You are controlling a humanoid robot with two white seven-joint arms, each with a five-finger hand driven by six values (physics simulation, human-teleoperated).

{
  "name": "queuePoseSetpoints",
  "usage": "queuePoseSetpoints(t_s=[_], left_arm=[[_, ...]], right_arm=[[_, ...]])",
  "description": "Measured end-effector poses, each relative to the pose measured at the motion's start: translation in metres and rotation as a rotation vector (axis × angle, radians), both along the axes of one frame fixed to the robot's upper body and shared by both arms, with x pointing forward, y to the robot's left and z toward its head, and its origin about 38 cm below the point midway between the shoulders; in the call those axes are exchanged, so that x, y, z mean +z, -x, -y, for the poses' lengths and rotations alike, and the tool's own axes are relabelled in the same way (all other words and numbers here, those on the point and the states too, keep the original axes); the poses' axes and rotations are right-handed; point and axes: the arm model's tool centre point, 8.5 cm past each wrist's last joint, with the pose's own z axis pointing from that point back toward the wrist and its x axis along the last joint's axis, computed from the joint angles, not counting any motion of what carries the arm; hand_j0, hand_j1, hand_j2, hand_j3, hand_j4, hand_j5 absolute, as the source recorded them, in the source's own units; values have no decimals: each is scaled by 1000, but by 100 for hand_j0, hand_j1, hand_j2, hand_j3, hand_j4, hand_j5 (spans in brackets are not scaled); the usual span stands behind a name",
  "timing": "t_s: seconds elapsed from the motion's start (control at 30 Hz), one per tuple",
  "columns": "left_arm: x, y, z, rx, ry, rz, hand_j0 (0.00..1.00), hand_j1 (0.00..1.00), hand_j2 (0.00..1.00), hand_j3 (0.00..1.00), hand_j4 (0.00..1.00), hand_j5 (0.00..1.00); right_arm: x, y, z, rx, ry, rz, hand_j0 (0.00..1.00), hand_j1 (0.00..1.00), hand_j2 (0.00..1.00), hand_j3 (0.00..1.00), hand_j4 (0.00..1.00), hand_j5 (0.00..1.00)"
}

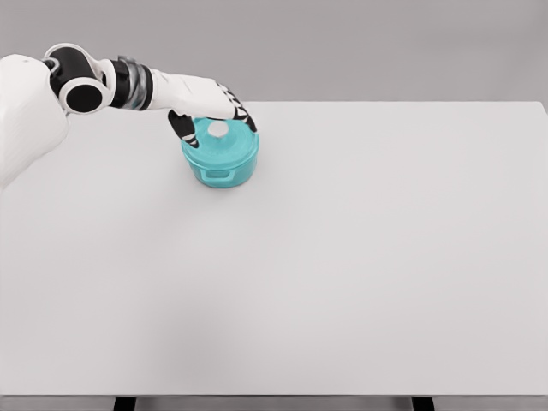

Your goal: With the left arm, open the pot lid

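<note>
Teal and round, a small pot (221,158) sits on the far left part of a pale grey bench (342,257), its matching lid (224,137) on top with a white knob (219,129) at the centre. From the left, a white arm reaches over it; the left robot hand (211,113) hovers above the lid, dark fingers (182,128) spread around the knob, grasping nothing.
</note>
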Motion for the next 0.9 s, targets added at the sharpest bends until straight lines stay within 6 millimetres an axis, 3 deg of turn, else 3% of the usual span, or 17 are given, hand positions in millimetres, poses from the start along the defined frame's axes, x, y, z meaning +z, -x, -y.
queuePoseSetpoints(t_s=[0.17, 0.9], left_arm=[[-3, -2, -2, 10, -15, 1, 80, 80, 80, 80, 80, 80], [-14, -5, 5, 16, -28, -13, 79, 79, 79, 79, 79, 79]], right_arm=[[0, 0, 0, 0, 0, 0, 100, 100, 100, 100, 100, 100], [0, 0, 0, 0, 0, 0, 100, 100, 100, 100, 100, 100]])
